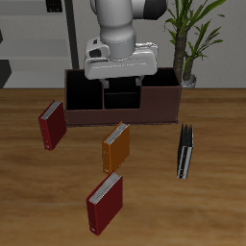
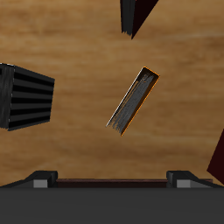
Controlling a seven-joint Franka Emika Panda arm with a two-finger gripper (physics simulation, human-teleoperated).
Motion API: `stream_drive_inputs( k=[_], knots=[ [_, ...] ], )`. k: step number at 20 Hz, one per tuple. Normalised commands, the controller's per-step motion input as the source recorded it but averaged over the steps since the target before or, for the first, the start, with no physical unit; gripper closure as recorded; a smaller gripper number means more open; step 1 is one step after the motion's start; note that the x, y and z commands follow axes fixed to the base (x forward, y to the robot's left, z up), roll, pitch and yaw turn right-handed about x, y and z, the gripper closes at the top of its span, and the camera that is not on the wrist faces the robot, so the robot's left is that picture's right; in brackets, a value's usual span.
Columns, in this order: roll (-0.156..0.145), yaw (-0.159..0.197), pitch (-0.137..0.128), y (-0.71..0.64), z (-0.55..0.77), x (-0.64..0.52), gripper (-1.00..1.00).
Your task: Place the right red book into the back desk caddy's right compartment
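The right red book [image 1: 51, 125] stands tilted on the table, in front of one end of the dark maroon back desk caddy [image 1: 96, 117]. A sliver of the book shows at the wrist view's edge [image 2: 219, 162]. My gripper [image 1: 122, 85] hangs open and empty above the caddy's middle sections, well apart from the book. In the wrist view [image 2: 109, 181] its jaws stand wide apart. The caddy has two large end sections [image 1: 81, 88] [image 1: 161, 85]. I cannot tell which one is the right compartment.
A second dark red book [image 1: 105, 202] stands near the table's front edge. An orange book [image 1: 116, 146] [image 2: 133, 101] stands mid-table, straight below the wrist camera. A black ribbed object [image 1: 184, 152] [image 2: 22, 96] stands beside it. A potted plant [image 1: 188, 43] is behind the caddy.
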Motion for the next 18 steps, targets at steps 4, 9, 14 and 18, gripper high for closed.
stream_drive_inputs(
  k=[4, 9, 14, 18],
  knots=[
    [-0.054, 0.017, -0.027, -0.49, -0.07, -0.12, -1.0],
    [-0.051, -0.012, -0.007, -0.6, -0.13, -0.16, -1.0],
    [-0.035, -0.042, -0.024, -0.47, -0.03, -0.16, -1.0],
    [-0.026, -0.018, -0.033, -0.45, -0.09, -0.21, -1.0]
  ],
)
